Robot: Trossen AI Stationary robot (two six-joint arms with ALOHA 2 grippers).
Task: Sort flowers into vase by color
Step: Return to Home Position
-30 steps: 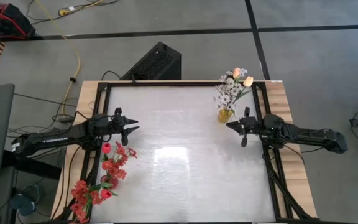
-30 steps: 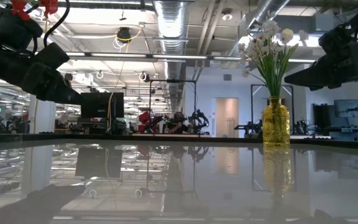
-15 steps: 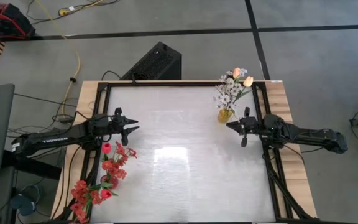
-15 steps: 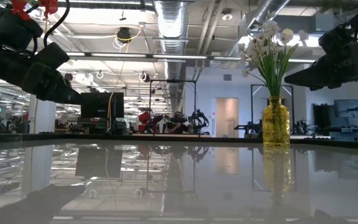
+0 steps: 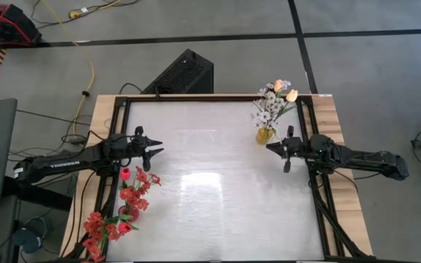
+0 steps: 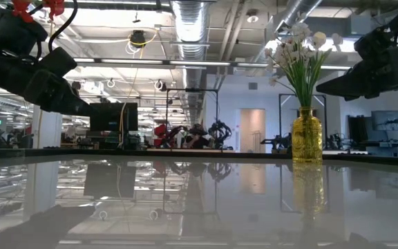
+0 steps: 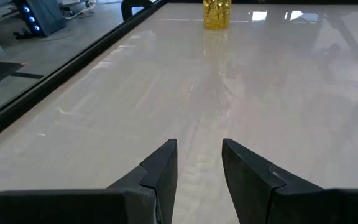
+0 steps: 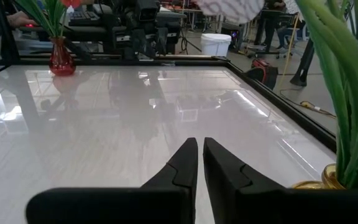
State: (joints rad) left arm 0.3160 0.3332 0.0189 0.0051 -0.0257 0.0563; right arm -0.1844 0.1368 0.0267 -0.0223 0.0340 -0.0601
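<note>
Left gripper point(image 7: 197, 147): hovers over the left edge of the table point(image 5: 218, 212), fingers parted by a moderate gap, holding nothing. Right gripper point(image 8: 199, 142): hovers over the right edge, facing the left one across the table, fingers drawn to a thin slit, likewise empty.

Yellow vase point(image 5: 264, 136): stands just beside the right gripper's tip, on its far side. It holds the white sprays point(image 5: 269, 111) and the peach tulips point(image 5: 291, 96), upright.

Red vase point(image 5: 127, 213): stands near the left gripper, to its near side and slightly behind the tip. It carries the red flowers point(image 5: 134, 191). One further red cluster point(image 5: 93, 228) sits out toward the table corner; whether its stem is seated in the vase cannot be told.

Finding: no stems lie loose on the open table between the grippers. Sorting is judged complete or very nearly so, with the corner cluster the only open item.
</note>
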